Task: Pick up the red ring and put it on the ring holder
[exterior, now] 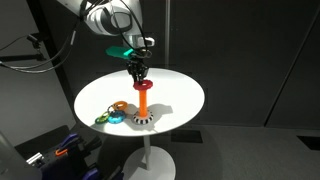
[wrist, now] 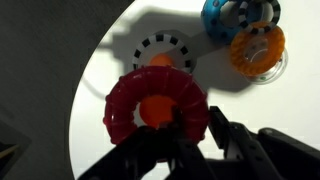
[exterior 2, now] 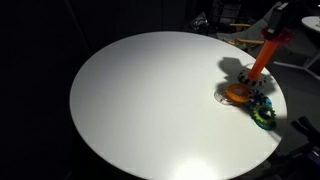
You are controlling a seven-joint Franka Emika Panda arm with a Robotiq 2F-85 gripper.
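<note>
The claw (wrist: 185, 128) is clamping the near rim of the red ring (wrist: 125, 100), holding it flat, its hole axis running vertically, centred over the upright ring holder (exterior: 143, 100) on the round white desk (exterior: 180, 90) in a dark room.

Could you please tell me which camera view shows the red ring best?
The wrist view: the red ring looms large, gripped by the jaws, with the ring holder showing through its hole. In both exterior views it is only a small reddish speck at the ring holder's top.
</note>
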